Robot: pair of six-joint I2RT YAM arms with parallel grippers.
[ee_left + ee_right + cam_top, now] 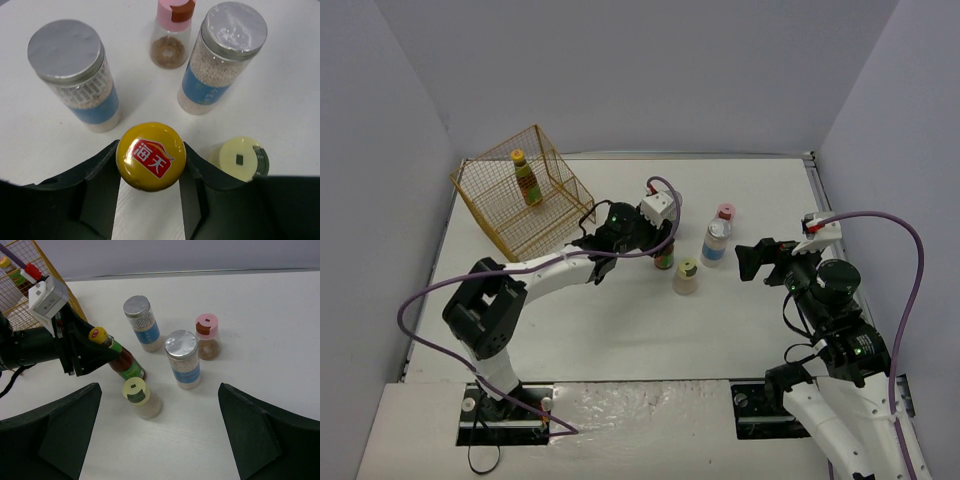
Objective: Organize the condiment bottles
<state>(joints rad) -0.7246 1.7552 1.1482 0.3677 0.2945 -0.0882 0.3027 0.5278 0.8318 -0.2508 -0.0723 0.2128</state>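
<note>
Left jaws are gripping the yellow-capped dark bottle (150, 156) by its neck, mid-bench (620, 330), with the gold basket (480, 195) at its 10 o'clock. Right jaws are hanging wide open, empty. Judgement: lifting straight up is safest, since the green-capped bottle (239, 159) is crowding its 4 o'clock.

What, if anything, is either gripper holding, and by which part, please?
The left gripper holds the dark yellow-capped bottle by its neck, just below the cap; the right gripper is open, holding nothing.
</note>
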